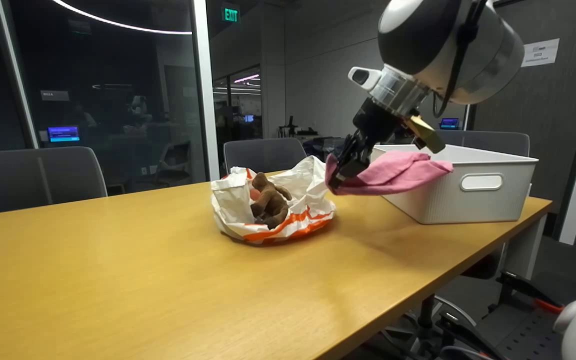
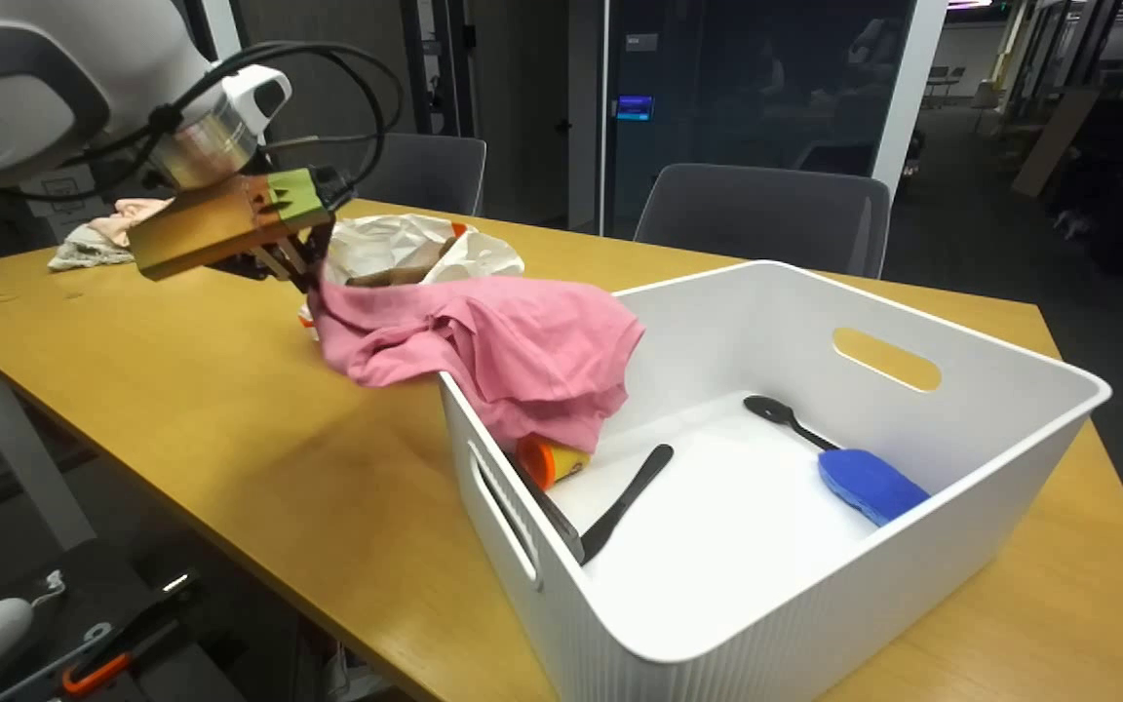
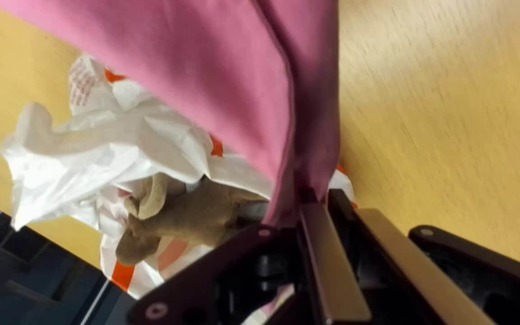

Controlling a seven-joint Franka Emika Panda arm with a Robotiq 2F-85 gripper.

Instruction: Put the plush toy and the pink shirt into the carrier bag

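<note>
The pink shirt (image 1: 398,172) hangs from my gripper (image 1: 340,177), which is shut on one end of it above the table. The shirt also shows in an exterior view (image 2: 513,341), where it overlaps the bin's near corner; I cannot tell if it touches the rim. The white and orange carrier bag (image 1: 230,205) lies crumpled open on the table, just beside and below my gripper. The brown plush toy (image 1: 269,202) sits inside the bag. In the wrist view the fingertips (image 3: 318,198) pinch the shirt (image 3: 224,67), with the toy (image 3: 192,212) and bag (image 3: 106,144) below; the shirt hides part of the bag.
A white bin (image 1: 448,200) stands beside the bag, under the shirt's loose end. It holds a blue brush (image 2: 869,483), a black utensil (image 2: 630,497) and a yellow and orange tub (image 2: 552,461). A pale cloth (image 2: 98,244) lies at the table's far end. Chairs stand behind the table.
</note>
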